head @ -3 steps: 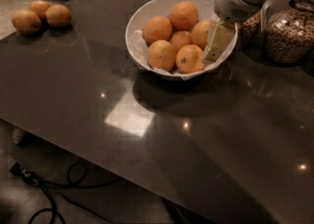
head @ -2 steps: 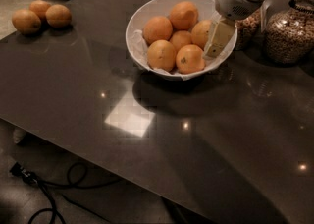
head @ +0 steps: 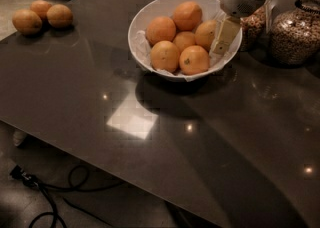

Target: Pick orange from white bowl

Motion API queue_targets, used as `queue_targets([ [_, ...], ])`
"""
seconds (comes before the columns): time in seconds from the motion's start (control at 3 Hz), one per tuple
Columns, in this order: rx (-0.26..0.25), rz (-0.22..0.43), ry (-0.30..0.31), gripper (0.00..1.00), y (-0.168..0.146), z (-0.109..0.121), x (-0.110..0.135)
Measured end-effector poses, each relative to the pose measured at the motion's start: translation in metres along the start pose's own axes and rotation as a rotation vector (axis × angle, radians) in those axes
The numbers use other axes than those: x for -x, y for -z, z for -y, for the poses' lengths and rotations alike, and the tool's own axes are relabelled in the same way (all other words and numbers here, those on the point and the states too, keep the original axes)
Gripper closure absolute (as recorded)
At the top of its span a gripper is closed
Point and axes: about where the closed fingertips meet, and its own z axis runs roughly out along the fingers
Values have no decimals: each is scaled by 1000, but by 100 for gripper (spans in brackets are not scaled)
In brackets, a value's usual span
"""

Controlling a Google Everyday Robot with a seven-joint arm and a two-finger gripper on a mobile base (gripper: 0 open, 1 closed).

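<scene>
The white bowl (head: 150,12) stands at the back of the dark table, lined with crumpled white paper, and holds several oranges. The orange (head: 194,59) with a tiny dark speck lies at the bowl's front right. My gripper (head: 220,48) comes down from the upper right on a white arm and reaches into the bowl at its right rim. It sits just right of the speckled orange and in front of another orange (head: 206,33), partly covering that one.
Three loose oranges (head: 42,16) lie at the table's far left corner. Glass jars of grain (head: 295,34) stand right of the bowl, behind the arm. The table's front edge runs diagonally, with a black cable (head: 55,197) on the floor below.
</scene>
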Motion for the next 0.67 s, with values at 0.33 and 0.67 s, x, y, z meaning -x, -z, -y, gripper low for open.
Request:
queue_targets([
  [0.33, 17, -8, 24, 11, -6, 5, -8],
  [0.67, 32, -9, 44, 22, -11, 6, -12],
])
